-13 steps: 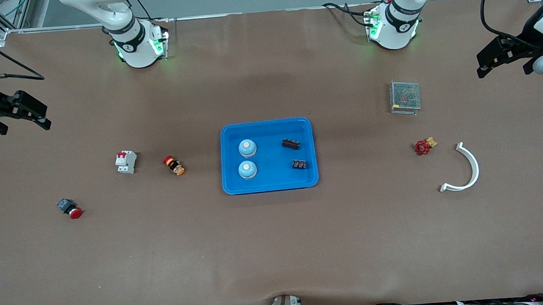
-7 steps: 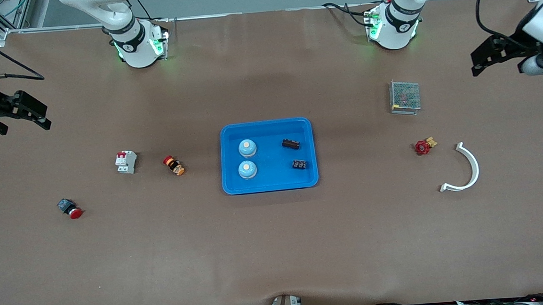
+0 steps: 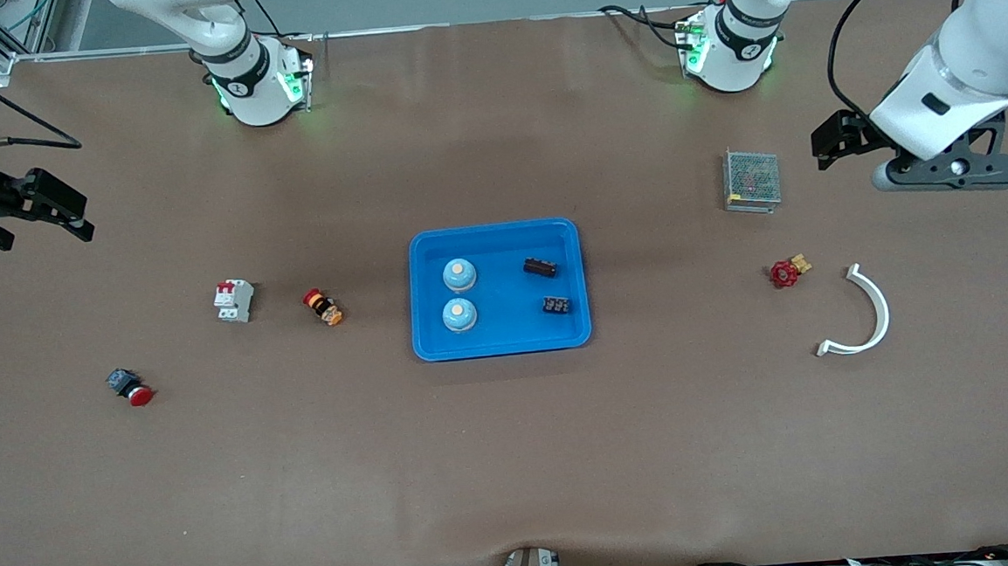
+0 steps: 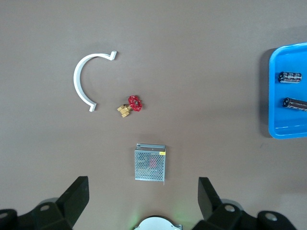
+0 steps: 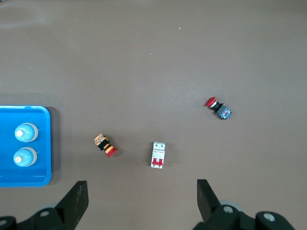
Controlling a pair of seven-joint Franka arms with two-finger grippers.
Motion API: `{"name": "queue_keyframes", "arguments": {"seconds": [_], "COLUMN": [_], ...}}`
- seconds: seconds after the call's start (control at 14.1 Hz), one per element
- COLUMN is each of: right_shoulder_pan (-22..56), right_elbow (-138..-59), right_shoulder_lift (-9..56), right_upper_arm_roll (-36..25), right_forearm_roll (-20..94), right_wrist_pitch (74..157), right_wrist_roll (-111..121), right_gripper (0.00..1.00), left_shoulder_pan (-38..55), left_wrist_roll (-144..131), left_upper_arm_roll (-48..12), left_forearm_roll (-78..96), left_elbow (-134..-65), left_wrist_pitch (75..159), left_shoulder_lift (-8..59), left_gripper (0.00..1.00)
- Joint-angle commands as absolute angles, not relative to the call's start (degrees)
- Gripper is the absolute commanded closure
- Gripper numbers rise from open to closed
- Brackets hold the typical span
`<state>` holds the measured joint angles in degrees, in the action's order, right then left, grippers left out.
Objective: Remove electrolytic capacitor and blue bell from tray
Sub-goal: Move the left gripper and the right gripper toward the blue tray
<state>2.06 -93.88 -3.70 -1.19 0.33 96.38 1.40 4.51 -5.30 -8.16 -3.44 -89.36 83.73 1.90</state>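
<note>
Nothing removed yet: inside the tray (image 3: 502, 344) at table centre, two blue bells, the nearer bell (image 3: 459, 315) and the farther bell (image 3: 460, 274), plus, toward the left arm's end, a nearer dark part (image 3: 556, 304) and a farther dark part (image 3: 540, 268). Unclear which is the capacitor. Higher up, right gripper (image 3: 58, 216) waiting, released, half cut off; left gripper (image 4: 143, 197) spread, empty, near the mesh box (image 3: 751, 180).

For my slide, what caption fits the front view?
Blue tray holding two bells and two black parts; open left pincer hangs near the mesh box.
</note>
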Motion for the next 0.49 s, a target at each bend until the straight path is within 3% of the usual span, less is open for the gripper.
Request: {"name": "queue_keyframes", "arguments": {"seconds": [0.0,0.42], "right_shoulder_pan": [2.5,8.9], "right_elbow": [-93.5,-93.4], "right_shoulder_lift": [-2.0,4.5], "right_upper_arm_roll": [-1.2,-1.1], "right_forearm_roll": [-0.4,-0.3], "right_wrist_pitch": [97.5,99.9], "right_wrist_roll": [1.1,1.1], "right_gripper": [0.00,0.00], "left_shoulder_pan": [4.2,5.3], "left_wrist_roll": [-8.8,-34.8], "left_upper_arm_roll": [-10.7,-19.0], "left_forearm_roll": [-2.7,-2.0], "left_elbow": [-88.6,-89.9], "left_wrist_pitch": [84.5,90.6], "left_shoulder_lift": [3.9,10.8], "left_gripper": [0.00,0.00]}}
